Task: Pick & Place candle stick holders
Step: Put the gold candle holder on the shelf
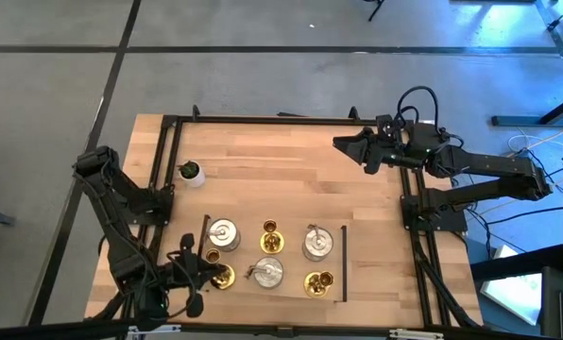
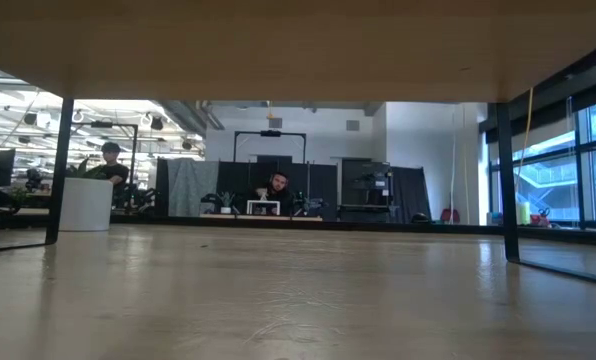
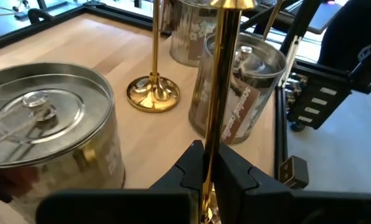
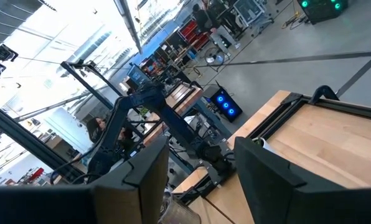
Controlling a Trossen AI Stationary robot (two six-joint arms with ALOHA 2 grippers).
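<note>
A small potted plant in a white pot (image 1: 191, 173) stands near the left edge of the wooden table (image 1: 281, 161), just beside the black frame rail (image 1: 161, 165) there.

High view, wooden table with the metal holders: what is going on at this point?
The left tool is shut on the slim stem of a shiny gold brass candle stick holder at the table's near left. The other five holders stand loose in two rows on the wooden table: three squat silver-grey tins and two more brass ones. The right tool waits open at the far right, holding nothing.
</note>
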